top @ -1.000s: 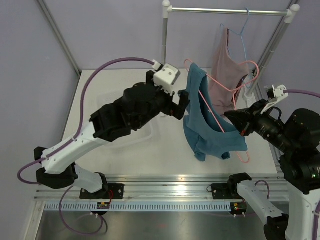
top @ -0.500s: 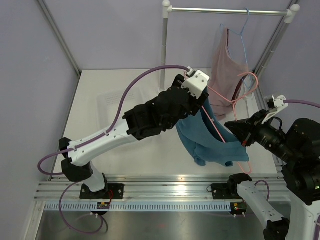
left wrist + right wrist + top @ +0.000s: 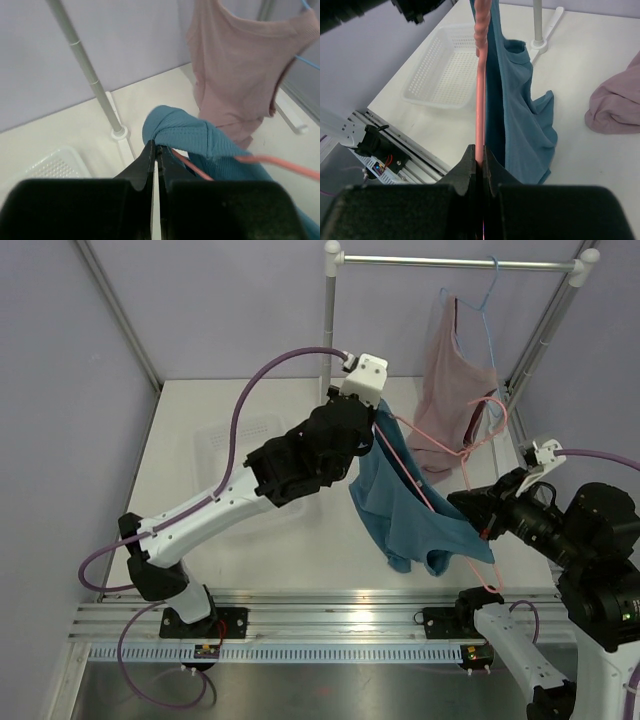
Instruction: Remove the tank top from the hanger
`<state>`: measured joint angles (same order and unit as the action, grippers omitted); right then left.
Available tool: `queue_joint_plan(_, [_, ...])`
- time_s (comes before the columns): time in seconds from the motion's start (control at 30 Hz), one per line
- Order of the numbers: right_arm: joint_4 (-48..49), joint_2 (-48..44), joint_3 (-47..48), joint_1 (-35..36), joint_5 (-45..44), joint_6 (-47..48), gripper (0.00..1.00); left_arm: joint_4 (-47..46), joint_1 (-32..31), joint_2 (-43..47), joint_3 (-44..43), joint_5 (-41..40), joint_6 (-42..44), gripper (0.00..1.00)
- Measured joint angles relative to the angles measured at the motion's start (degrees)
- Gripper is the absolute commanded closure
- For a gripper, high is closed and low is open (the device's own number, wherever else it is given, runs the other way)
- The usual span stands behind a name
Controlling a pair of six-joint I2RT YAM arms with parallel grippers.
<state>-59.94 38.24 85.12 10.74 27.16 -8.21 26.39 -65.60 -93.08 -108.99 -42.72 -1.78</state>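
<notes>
Only one tank top [image 3: 400,500] on one salmon hanger [image 3: 481,100].

Left arm [image 3: 230,502] stretched forward, left fingers [image 3: 144,162] pinched; right fingers [image 3: 468,162] clamped.

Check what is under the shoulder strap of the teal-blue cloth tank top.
The thin salmon-pink hanger: its bars emerge from beneath the strap of the teal-blue tank top. Its shoulder end is hidden by the cloth.
</notes>
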Motion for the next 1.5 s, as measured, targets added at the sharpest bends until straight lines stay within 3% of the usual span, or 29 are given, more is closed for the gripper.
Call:
queue_joint_plan(0.27, [0.1, -6.4, -4.5, 0.0, 0.9, 2.9, 1.00, 6.3, 8.8, 0.0, 0.0, -1.9, -15.1, 1.00])
queue_joint_plan(0.47, [6.2, -10.2, -8.7, 0.0, -0.5, 1.7, 1.00, 7.0, 11.7, 0.9, 2.1, 9.2, -20.9, 1.00])
queue_joint_plan(0.63, [24.6, -12.3, -20.1, 0.0, -0.7, -5.7, 1.00, -4.9, 11.0, 8.5, 19.9, 28.7, -21.0, 1.00])
queue_joint_plan(0.73, [40.6, -12.2, -28.0, 0.0, -0.9, -11.6, 1.00, -10.3, 8.7, 11.6, 28.3, 36.9, -19.9, 1.00])
queue_joint_plan(0.83, [57.7, -10.4, -34.2, 0.0, -3.8, -16.4, 1.00, -13.9, 6.0, 12.3, 32.4, 41.8, -18.8, 1.00])
queue_joint_plan(0.93, [67.9, -8.8, -36.7, 0.0, -9.0, -18.1, 1.00, -14.6, 5.2, 12.3, 34.2, 42.5, -18.6, 1.00])
queue_joint_plan(1.0, [65.6, -7.6, -34.2, 0.0, -12.5, -17.5, 1.00, -14.3, 5.4, 12.3, 34.9, 39.9, -18.9, 1.00])
queue_joint_plan(1.17, [47.7, -2.6, -18.6, 0.0, -16.5, -12.5, 1.00, -10.1, 5.7, 11.6, 34.8, 30.8, -20.4, 1.00])
queue_joint_plan(1.27, [38.0, -1.3, -13.8, 0.0, -19.1, -10.0, 1.00, -7.9, 5.8, 10.3, 34.7, 28.2, -20.9, 0.87])
queue_joint_plan(1.37, [29.0, 0.8, -11.6, 0.0, -22.1, -7.8, 1.00, -3.4, 5.9, 8.2, 31.7, 25.9, -20.9, 0.28])
queue_joint_plan(1.4, [26.0, 2.9, -9.9, 0.0, -22.9, -7.0, 1.00, -1.7, 5.9, 7.4, 29.9, 25.0, -20.7, 0.16])
queue_joint_plan(1.5, [19.5, 11.3, -2.4, 0.0, -25.7, -4.8, 1.00, 3.0, 5.9, 5.9, 23.8, 22.4, -20.7, 0.02])
